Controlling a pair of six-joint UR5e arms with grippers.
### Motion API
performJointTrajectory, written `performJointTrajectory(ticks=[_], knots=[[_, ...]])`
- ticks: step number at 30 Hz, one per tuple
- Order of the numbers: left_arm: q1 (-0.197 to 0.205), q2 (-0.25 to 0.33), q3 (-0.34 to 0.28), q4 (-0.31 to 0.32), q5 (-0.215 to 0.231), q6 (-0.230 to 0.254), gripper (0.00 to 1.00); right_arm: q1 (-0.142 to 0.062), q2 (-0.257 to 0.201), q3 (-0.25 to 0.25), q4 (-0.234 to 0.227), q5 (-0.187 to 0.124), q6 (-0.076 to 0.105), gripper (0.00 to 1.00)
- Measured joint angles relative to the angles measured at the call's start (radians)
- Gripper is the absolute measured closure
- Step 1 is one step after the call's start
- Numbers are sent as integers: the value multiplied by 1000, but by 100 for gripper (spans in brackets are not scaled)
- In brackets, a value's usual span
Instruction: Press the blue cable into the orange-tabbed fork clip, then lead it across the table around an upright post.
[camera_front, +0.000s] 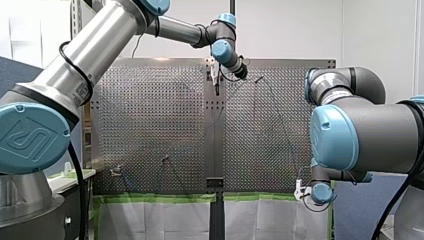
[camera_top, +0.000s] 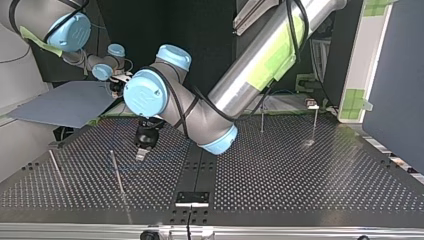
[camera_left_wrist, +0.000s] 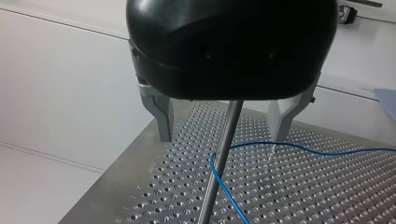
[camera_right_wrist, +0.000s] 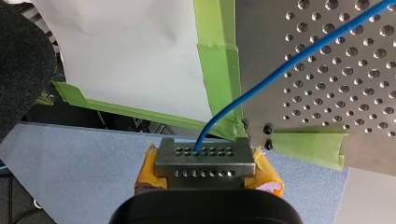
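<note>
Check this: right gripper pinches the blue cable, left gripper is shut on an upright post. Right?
No. The left wrist view shows my left gripper open, its fingers apart on either side of the upright post, gripping nothing. My right gripper does pinch the blue cable.

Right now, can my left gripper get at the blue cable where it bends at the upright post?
Probably yes. My left gripper is open above the table, and the blue cable lies bare at the upright post ahead of it. Only the post itself might get in its way.
</note>
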Motion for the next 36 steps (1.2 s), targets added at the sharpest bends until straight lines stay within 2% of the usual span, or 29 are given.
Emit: performJointTrajectory(ticks=[6,10,14,19,24,31,36], knots=[[-3,1,-5,-8,-8,5,0,0,0,0,0,0,0,100],[-11,18,-32,-19,-30,32,0,-2,0,0,0,0,0,100],[-17,49,-65,4,-50,62,0,-5,0,0,1,0,0,100],[-24,97,-114,50,-88,74,0,-8,0,0,2,0,0,100],[-25,142,-159,96,-99,62,0,-7,0,0,4,0,0,100],[-20,216,-234,170,-94,3,0,-5,-1,0,7,-1,-5,100],[-16,262,-279,216,-92,-4,0,-3,-1,0,8,-1,-10,100]])
